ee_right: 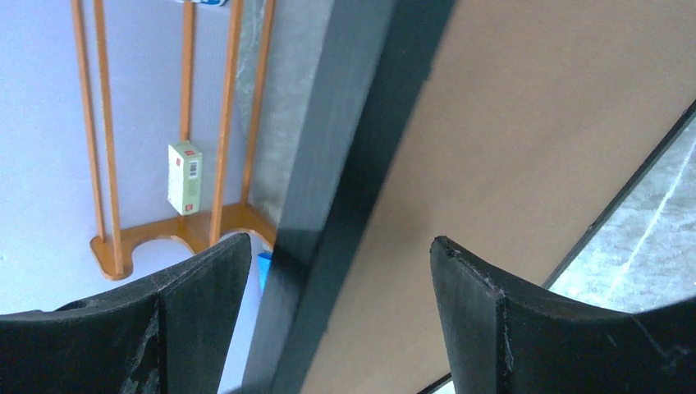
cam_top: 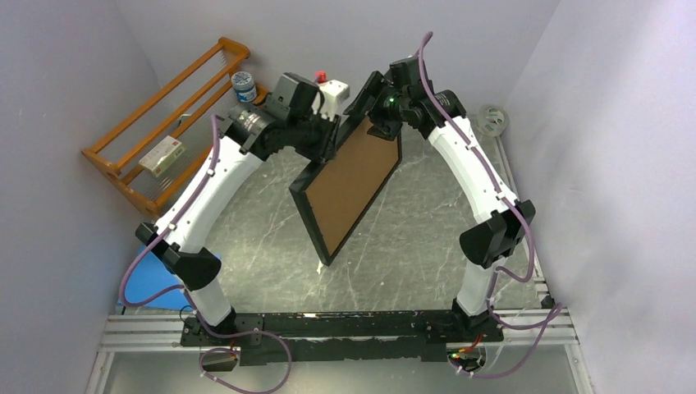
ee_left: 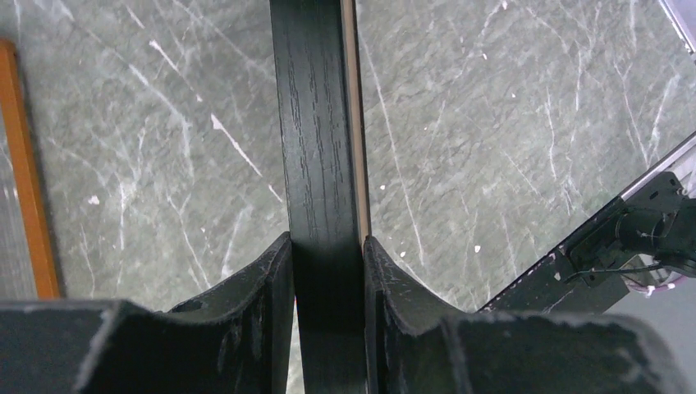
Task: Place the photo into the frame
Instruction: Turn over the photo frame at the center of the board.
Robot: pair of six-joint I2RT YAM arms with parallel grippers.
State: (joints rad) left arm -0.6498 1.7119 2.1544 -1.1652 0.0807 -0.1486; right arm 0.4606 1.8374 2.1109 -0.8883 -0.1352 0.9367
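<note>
Our left fingers (ee_left: 263, 320) clamp the tilted frame (ee_left: 318, 139); our right fingers (ee_right: 193, 312) straddle its edge, spread apart. We see brown backing (cam_top: 354, 185), no photo: insertion looks pending.

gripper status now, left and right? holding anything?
left gripper: closed on the frame edge.
right gripper: open, fingers straddling the frame's edge, not clamping it.

Matt grained black wood frame (ee_left: 316, 148); brown cardboard backing board (cam_top: 354, 185).
</note>
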